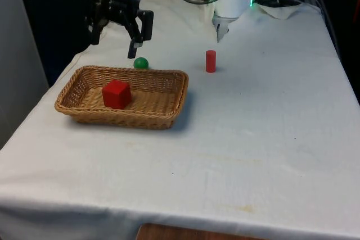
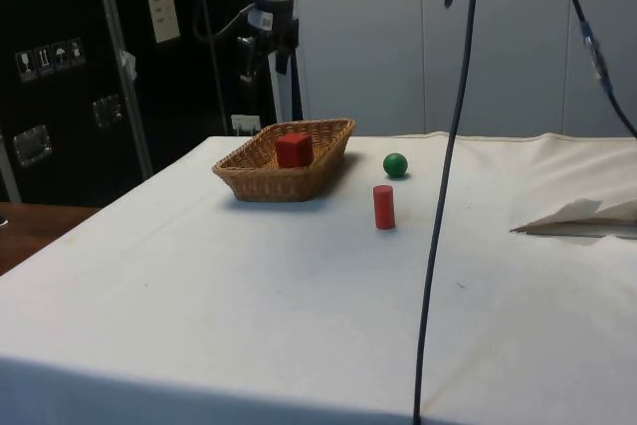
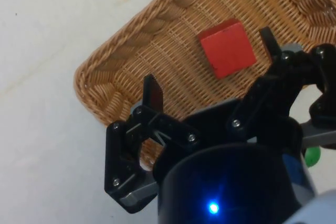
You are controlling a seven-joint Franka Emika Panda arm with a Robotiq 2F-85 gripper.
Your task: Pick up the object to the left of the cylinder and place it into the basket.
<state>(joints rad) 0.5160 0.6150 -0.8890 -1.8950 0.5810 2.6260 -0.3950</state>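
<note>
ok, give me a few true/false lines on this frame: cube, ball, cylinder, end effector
1. The red cube lies in the basket. True.
2. The end effector grips the green ball. False: it is open and empty, above the basket.
3. The red cylinder stands upright on the cloth. True.
4. The ball is inside the basket. False: it rests on the cloth just outside the basket.
5. The cylinder touches the basket. False: they are apart.

The front view looks down the table; the side view looks across it. Both share the basket [image 1: 169, 77], which the wrist view sees from close above, at its twelve o'clock.
</note>
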